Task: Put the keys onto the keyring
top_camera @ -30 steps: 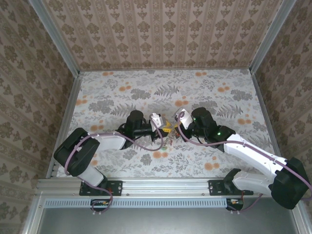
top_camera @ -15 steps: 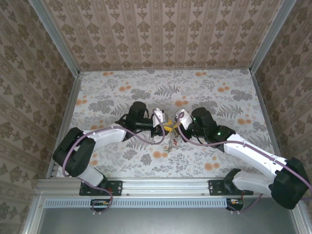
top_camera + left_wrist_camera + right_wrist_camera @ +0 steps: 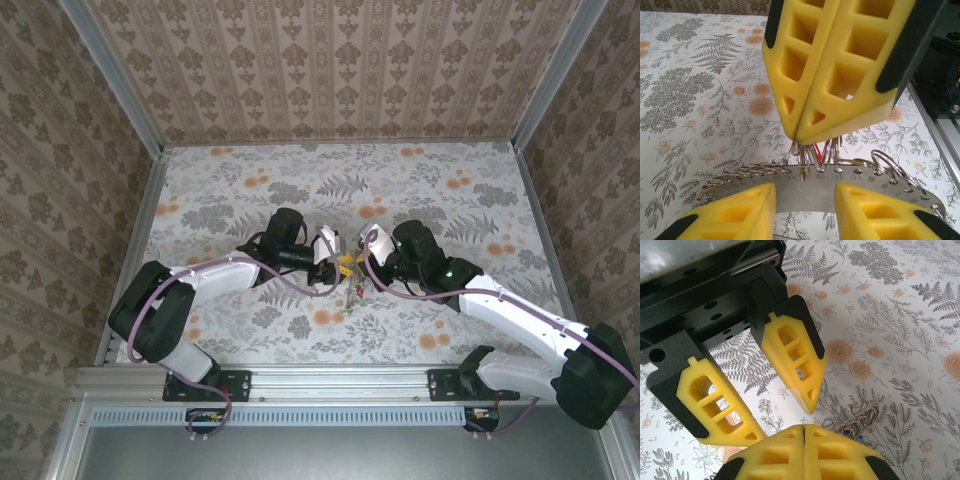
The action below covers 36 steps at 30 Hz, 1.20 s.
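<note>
Keyring first, from the left wrist: a flat band fringed with small silvery loops, held clear of the table. The right end effector comes down from above with its fingers pressed together, pinching a bunch of those loops, where a sliver of red shows (perhaps one of the keys, we cannot be sure). The left end effector has its fingers apart, one either side of the band's near edge, gripping nothing.

From the right wrist we see the same: its own fingers together, the left pair spread, and a bunch of loops just beside the tips.

From above, both meet at mid-table, with the ring hanging between them.

We judge this a hand-over or steadying step. Next, the left fingers must close squarely on the thin band without knocking it from the pinch.
</note>
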{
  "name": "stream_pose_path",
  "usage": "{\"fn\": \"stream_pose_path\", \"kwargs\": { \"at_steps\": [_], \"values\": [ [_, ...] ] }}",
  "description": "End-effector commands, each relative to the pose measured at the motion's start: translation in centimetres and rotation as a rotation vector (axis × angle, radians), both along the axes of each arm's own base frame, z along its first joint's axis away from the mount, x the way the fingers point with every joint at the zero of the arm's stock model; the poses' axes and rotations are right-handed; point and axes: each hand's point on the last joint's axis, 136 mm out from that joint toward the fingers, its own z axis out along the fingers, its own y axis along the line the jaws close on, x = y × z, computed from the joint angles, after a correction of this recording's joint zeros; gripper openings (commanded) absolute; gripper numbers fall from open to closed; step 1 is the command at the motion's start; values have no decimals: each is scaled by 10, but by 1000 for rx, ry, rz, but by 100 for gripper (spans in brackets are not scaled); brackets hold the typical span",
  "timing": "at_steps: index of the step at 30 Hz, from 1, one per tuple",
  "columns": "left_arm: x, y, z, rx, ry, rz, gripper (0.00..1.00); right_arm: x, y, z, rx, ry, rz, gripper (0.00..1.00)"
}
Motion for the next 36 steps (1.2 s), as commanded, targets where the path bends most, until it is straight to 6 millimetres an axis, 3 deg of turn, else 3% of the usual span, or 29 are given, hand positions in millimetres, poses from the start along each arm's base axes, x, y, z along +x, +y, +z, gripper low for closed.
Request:
{"fn": "stream_pose_path", "kwargs": {
  "at_steps": [1,36],
  "values": [
    [4,-4,12,-19,-26,-19,34,3,5,21,40,-46,22,0],
    [3,-14,7,13,0,-79,19,0,8,20,51,-35,40,0]
  ]
}}
